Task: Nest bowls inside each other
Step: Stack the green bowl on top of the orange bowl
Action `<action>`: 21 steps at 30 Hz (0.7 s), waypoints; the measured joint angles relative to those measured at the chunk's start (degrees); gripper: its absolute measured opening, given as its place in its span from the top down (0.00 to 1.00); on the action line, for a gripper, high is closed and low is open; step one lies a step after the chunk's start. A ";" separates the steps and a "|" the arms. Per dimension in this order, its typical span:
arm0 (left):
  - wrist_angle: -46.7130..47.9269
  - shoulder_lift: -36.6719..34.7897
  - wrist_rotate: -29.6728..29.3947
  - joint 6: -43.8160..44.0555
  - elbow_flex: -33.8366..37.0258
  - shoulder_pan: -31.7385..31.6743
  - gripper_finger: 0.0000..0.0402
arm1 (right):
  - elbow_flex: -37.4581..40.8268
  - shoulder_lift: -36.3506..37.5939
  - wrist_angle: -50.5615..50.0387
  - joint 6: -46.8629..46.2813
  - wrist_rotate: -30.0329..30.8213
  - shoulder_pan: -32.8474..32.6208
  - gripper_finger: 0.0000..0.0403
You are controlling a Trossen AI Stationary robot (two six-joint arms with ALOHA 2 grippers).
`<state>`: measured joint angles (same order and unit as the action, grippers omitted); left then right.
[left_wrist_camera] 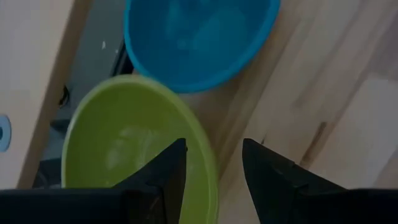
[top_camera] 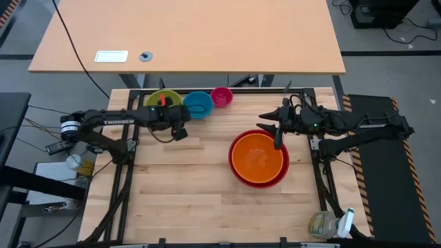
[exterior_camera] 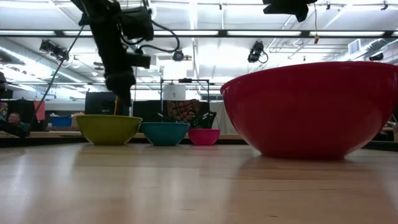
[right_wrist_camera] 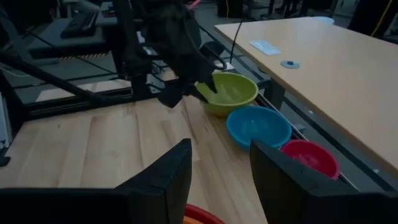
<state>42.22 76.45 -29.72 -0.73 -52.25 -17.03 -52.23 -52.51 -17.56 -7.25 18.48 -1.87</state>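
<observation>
Bare table (top_camera: 186, 193) in front; bowls (top_camera: 198, 103) crowding the far edge.

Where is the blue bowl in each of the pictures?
High view: the blue bowl sits near the table's far edge, middle of a row of three.
Low view: small and far off, left of centre.
Left wrist view: at the top, partly cut off.
Right wrist view: right of centre.
Shared landmark: the yellow-green bowl right beside it in every view.
</observation>
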 joint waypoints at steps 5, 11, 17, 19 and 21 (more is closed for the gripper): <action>1.90 1.87 0.31 1.83 -0.02 -1.71 0.60 | 0.00 0.02 1.22 0.74 0.02 0.07 0.58; 4.69 5.84 -1.25 4.80 -0.02 -2.12 0.48 | 0.00 0.02 1.26 0.86 0.02 0.09 0.58; 6.97 11.20 -5.16 7.42 -0.09 -2.43 0.35 | 0.01 0.02 2.34 0.83 0.02 0.20 0.58; 7.24 13.23 -5.16 7.18 -0.09 -2.74 0.36 | 0.02 0.02 2.75 0.81 0.00 0.17 0.58; 7.20 15.35 -5.15 6.67 -0.09 -3.54 0.39 | 0.02 0.02 2.98 0.54 -0.02 0.17 0.58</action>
<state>49.42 91.80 -34.87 5.95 -52.34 -20.57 -52.21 -52.49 -14.58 -6.71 18.46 -1.69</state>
